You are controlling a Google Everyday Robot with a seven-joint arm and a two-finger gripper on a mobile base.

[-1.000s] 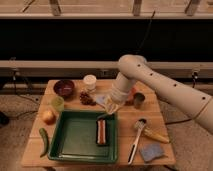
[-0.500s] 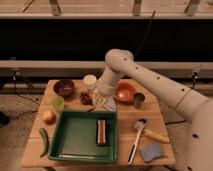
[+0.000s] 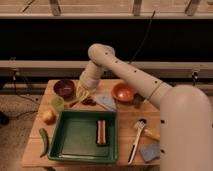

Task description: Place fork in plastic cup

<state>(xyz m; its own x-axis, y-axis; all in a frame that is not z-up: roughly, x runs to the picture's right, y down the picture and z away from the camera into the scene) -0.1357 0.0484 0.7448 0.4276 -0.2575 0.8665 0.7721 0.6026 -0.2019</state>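
The claw (image 3: 82,92) was held high over the desk (image 3: 129,118), just right of the plastic cup (image 3: 57,103). A thin pale piece, seemingly the fork (image 3: 76,102), slanted below it. No fork was seen inside the cup; insertion remained.

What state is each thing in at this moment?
Pincer: over the table's back left, beside the plastic cup.
Fork: at the pincer's tip, outside the cup.
Plastic cup: upright.
Tray: holds one brown block.
Dish brush: lying flat.
Purple bowl: upright.
Orange bowl: upright.
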